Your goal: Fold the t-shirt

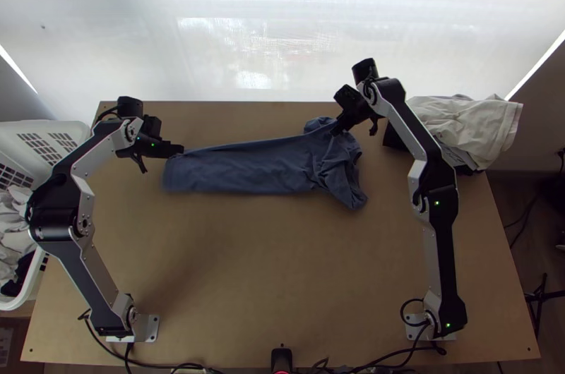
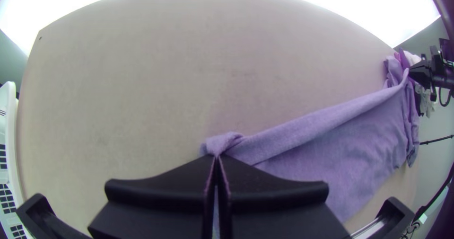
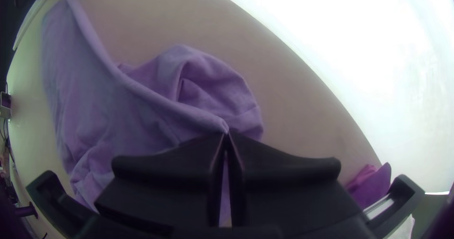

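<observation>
T-shirt [image 1: 244, 168] on table [image 1: 282, 268], long axis L-R betw. grippers. L gripper [image 2: 217, 156]: closed on far edge, L end. R gripper [image 3: 227, 133]: closed on same edge, nr. bunched end. Next: prob. fold edge nearward.

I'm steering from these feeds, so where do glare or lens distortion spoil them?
Top view: glare on the window beyond the table, none on the t-shirt. Left wrist view: window blown out white, table edge bowed. Right wrist view: window washed out, table edge curved, some corners dark.
</observation>
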Motion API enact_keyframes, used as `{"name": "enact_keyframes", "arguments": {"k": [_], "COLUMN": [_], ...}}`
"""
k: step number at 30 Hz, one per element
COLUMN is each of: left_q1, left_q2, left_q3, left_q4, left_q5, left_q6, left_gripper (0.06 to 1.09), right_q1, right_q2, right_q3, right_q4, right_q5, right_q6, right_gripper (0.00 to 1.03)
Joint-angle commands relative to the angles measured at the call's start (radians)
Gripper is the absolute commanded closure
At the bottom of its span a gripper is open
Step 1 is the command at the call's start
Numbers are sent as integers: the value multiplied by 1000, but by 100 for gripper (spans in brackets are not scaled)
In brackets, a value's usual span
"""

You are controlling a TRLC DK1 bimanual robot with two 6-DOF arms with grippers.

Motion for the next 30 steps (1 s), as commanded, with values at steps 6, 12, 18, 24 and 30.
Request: {"name": "enact_keyframes", "arguments": {"k": [6, 12, 18, 24, 30], "left_q1": [-6, -6, -1, 5, -7], "left_q2": [-61, -191, -255, -236, -190], "left_q3": [-19, -63, -154, -210, -217], "left_q4": [-49, -128, -159, -104, -62], "left_q5": [2, 3, 2, 0, -5], "left_q6": [-44, -62, -28, -30, -56], "left_gripper": [32, 13, 12, 12, 12], "right_q1": [-32, -9, 77, 206, 258], "right_q2": [-38, -200, -361, -455, -472], "right_q3": [-24, -98, -257, -468, -655], "right_q4": [-58, -56, -21, 41, 142], "right_q5": [4, -47, -62, -60, -59], "right_q6": [95, 169, 212, 212, 212], "right_gripper": [4, 4, 4, 4, 5]}}
